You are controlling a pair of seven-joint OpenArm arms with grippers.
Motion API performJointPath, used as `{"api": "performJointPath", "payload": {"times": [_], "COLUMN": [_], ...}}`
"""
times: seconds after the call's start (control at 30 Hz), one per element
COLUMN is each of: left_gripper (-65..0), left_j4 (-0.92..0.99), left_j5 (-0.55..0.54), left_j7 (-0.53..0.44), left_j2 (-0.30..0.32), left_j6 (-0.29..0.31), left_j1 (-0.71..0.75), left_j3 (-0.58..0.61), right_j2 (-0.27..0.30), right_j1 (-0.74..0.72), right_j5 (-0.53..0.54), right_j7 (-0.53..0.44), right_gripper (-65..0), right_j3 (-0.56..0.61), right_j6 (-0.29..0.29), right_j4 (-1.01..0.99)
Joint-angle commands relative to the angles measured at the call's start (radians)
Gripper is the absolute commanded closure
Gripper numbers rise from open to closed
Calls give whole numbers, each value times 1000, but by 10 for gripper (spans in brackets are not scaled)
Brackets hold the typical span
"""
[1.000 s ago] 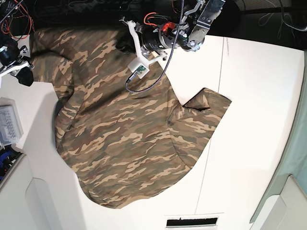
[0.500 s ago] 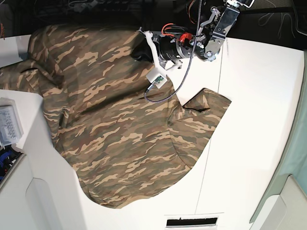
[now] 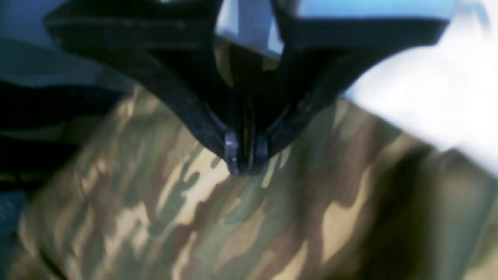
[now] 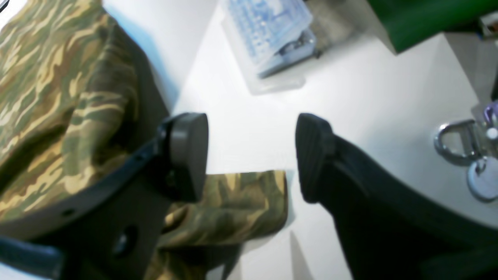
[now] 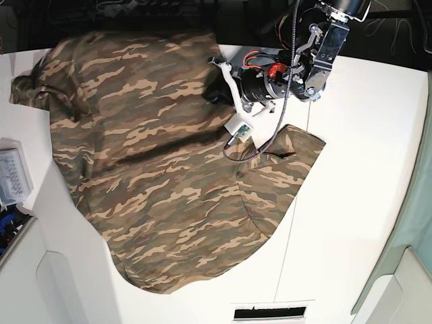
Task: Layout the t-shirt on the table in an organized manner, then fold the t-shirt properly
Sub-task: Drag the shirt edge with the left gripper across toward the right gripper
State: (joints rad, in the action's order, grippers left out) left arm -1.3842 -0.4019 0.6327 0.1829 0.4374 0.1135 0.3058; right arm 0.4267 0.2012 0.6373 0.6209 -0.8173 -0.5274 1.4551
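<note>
While the left gripper [image 3: 245, 163] keeps its jaws pinching the t-shirt [image 5: 162, 169], now dragged further along the desk [image 5: 364, 169], the right gripper [image 4: 251, 155] has spread its jaws, the sleeve lying loose below them.

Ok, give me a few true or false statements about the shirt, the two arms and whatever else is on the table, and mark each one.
1. The left gripper has its jaws pinched on the t-shirt. True.
2. The right gripper is clamped on a sleeve. False: its jaws stand open, with fabric below them, not between them.
3. The t-shirt is folded into a neat rectangle. False: it lies spread and rumpled on the table.
4. A clear plastic box sits on the table near the shirt. True.
</note>
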Motion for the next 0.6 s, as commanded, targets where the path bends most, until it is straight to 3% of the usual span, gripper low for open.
{"api": "performJointPath", "payload": {"times": [0.0,0.17,0.4,0.57], "left_gripper": [-56,-56,-56,-56], "left_j4": [9,9,10,9], "left_j5": [93,113,139,148], "left_j7": [71,75,66,67], "left_j2": [20,34,162,239], "left_j6": [-67,-66,-68,-153], "left_j1": [0,-17,-85,-158], "left_j3": [-30,-148,-176,-176], "right_j2": [24,20,-21,-66], "right_j1": [-7,-10,-9,-9], "right_j5": [21,37,36,74], "right_j7": [-22,-22,-17,5], "right_gripper": [-347,-347,-347,-347], "right_j3": [-14,-14,-14,-11], "right_j6": [1,0,8,6], "right_j4": [19,19,18,18]}}
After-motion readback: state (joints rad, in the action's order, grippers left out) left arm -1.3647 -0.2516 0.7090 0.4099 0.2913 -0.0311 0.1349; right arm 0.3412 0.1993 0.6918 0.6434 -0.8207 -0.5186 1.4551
